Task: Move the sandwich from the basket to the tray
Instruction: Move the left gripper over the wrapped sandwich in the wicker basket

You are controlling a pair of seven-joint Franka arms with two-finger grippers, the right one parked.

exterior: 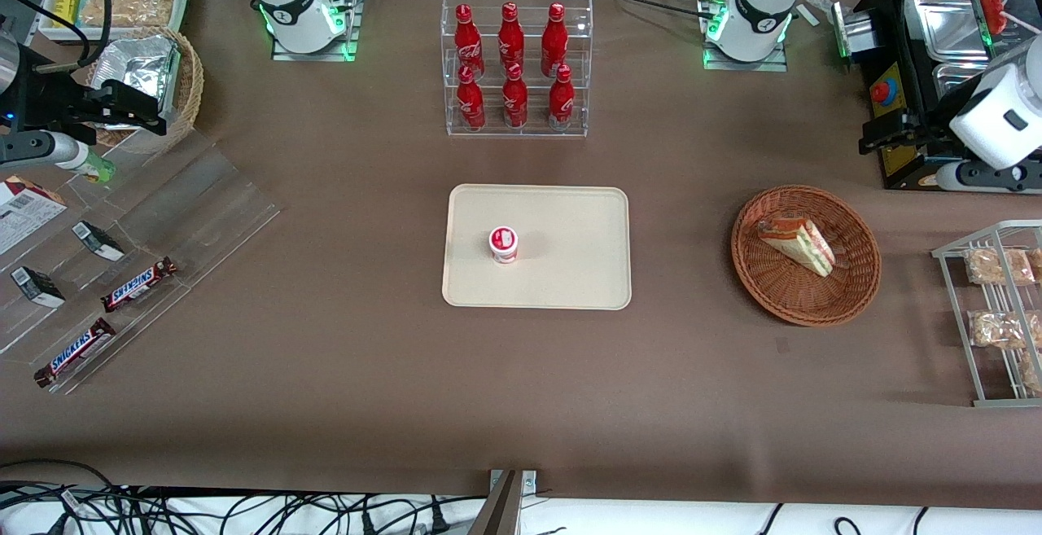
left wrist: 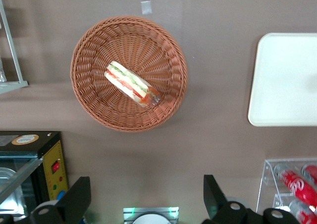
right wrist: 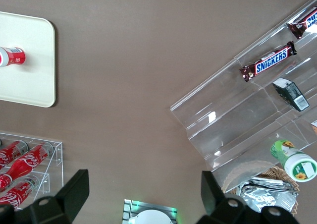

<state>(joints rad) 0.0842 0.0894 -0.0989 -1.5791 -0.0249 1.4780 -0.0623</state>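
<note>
Wicker basket [left wrist: 129,73] holds sandwich [left wrist: 131,83] | gripper [left wrist: 144,204] high above, jaws apart, empty | tray [exterior: 537,246] well apart

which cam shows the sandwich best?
Left wrist view: the sandwich lies unobstructed in the basket, filling layers clearly visible, the open gripper well clear of it. The front view shows it smaller. The right wrist view doesn't show it.

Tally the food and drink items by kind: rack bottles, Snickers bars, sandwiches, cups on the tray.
Red bottles in the clear rack: 6
Snickers bars: 2
Sandwich in the basket: 1
Cup on the tray: 1
Total: 10
Gripper open, above the table beside the basket.
</note>
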